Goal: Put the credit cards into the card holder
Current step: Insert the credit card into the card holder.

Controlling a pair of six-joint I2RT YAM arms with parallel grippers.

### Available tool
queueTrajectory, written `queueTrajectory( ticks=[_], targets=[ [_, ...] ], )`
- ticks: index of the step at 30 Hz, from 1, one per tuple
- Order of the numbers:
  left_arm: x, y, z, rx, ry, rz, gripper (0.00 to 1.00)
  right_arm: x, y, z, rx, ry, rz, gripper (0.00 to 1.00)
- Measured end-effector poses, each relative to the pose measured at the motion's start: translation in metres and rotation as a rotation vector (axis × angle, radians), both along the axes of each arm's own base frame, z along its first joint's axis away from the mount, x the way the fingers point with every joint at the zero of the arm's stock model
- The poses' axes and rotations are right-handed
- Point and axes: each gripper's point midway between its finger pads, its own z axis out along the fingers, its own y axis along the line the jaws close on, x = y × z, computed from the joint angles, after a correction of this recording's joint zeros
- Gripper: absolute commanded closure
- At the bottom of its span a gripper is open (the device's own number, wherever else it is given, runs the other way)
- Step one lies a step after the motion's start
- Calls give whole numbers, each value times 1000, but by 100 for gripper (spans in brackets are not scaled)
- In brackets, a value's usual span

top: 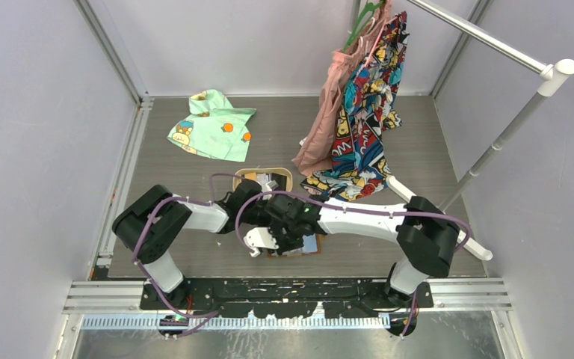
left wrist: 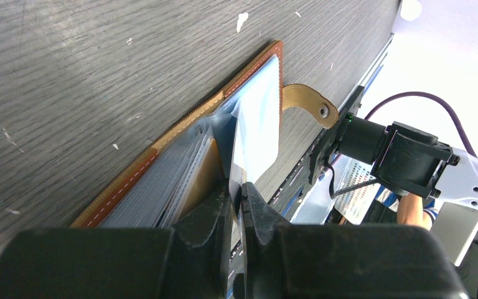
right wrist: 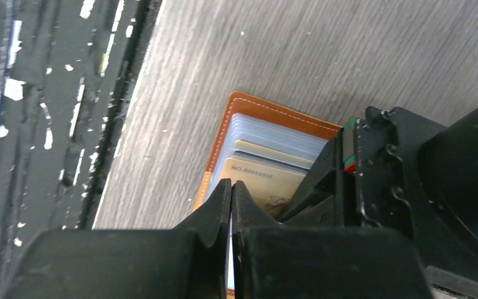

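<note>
1. Lying open on the grey table (left wrist: 68, 62), the holder (left wrist: 131, 177) sits close to the near edge. Both arms meet over it in the top view, and only a pale blue patch of it (top: 310, 244), edged in brown, shows under them.
2. Its brown stitched cover faces down, with a stack of clear sleeves (left wrist: 155, 187) fanned on top. The tab (left wrist: 308, 103) with its snap sticks out at the near side.
3. The left gripper (left wrist: 238, 187) hangs at the holder's edge with its fingers a narrow slit apart. One clear leaf (left wrist: 258, 124), pale blue, rises tilted from the stack and runs into that slit. Whether the fingers clamp it or only flank it I cannot tell.
4. The right gripper (right wrist: 231, 185) is closed, its tips pressed together just above the holder's (right wrist: 249, 106) corner. A thin pale sliver shows low in the seam between the fingers, but I cannot tell what it is.
5. A gold card (right wrist: 264, 177) with printed digits sits in a sleeve right beside those tips. A paler one is tucked behind it.
6. More cards (top: 265, 178) lie in the tan tray (top: 288, 176) just beyond the arms.
7. Farther back a green shirt (top: 213, 123) lies flat, and clothes (top: 359, 112) hang from a rail (top: 486, 34) at the right.
</note>
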Motion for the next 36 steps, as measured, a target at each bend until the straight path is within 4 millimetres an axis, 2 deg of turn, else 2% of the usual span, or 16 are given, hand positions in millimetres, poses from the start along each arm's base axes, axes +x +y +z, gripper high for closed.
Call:
queueTrajectory(
  ticks=[5, 14, 24, 36],
  targets=[
    [0, 0, 0, 0, -2, -1, 86, 12, 4, -8, -27, -64, -48, 95],
    [0, -1, 0, -3, 1, -7, 84, 28, -3, -18, -85, -132, -98, 95],
    [3, -4, 1, -3, -1, -9, 77, 33, -9, -19, -114, -166, -86, 95],
    [6, -4, 2, 7, -13, -14, 75, 38, -23, -24, -149, -138, -109, 95]
  ],
)
